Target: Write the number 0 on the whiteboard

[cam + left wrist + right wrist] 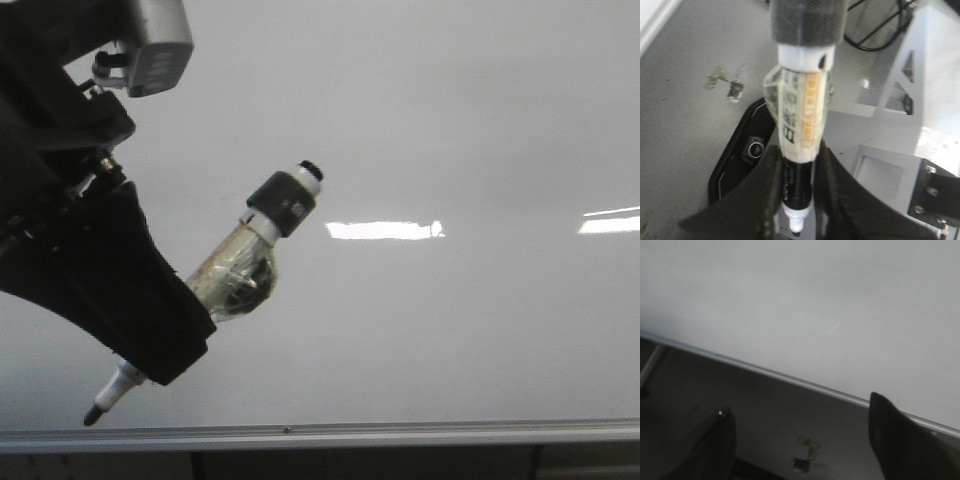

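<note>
The whiteboard (450, 120) fills the front view, with its silver bottom rail (400, 434) below. No number 0 shows on it; the board surface is blank. My left gripper (165, 355) is shut on a black-and-white marker (255, 250) wrapped in clear tape. The marker's tip (95, 412) points down-left, just above the rail. In the left wrist view the marker (800, 125) sits between the closed fingers (772, 200). My right gripper (800, 440) is open and empty, below the board (815, 300) and its rail (790, 380). It is out of the front view.
Bright rectangular glare (385, 229) lies on the board. The grey floor carries small debris (805, 460), which also shows in the left wrist view (727, 87). A white metal frame (920, 100) and a black base (740, 150) lie under the left arm.
</note>
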Tool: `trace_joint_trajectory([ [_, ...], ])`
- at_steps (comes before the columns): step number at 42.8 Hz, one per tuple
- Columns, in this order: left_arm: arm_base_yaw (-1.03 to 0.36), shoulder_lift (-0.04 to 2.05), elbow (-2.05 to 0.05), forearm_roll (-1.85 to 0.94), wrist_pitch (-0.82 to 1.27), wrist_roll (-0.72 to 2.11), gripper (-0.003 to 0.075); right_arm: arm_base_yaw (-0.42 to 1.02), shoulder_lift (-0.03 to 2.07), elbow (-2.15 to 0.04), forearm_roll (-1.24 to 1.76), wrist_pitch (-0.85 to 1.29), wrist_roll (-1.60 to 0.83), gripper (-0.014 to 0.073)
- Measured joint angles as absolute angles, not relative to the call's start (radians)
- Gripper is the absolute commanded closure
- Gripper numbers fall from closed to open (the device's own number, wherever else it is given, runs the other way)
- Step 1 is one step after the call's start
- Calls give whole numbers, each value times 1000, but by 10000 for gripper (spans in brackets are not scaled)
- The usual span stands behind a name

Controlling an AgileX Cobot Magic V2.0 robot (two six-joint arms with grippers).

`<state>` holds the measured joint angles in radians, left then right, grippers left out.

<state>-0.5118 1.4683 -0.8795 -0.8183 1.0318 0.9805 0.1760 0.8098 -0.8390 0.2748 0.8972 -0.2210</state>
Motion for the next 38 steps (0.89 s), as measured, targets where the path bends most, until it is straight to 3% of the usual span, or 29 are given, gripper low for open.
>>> trace_joint_trajectory([
  [18, -512, 1466, -881, -877, 1187, 1089, 733, 199, 1143, -871, 996, 1143, -766, 47],
  [38, -512, 1463, -881, -910, 1190, 1121, 733, 336, 1409, -961, 1089, 1165, -885, 42],
])
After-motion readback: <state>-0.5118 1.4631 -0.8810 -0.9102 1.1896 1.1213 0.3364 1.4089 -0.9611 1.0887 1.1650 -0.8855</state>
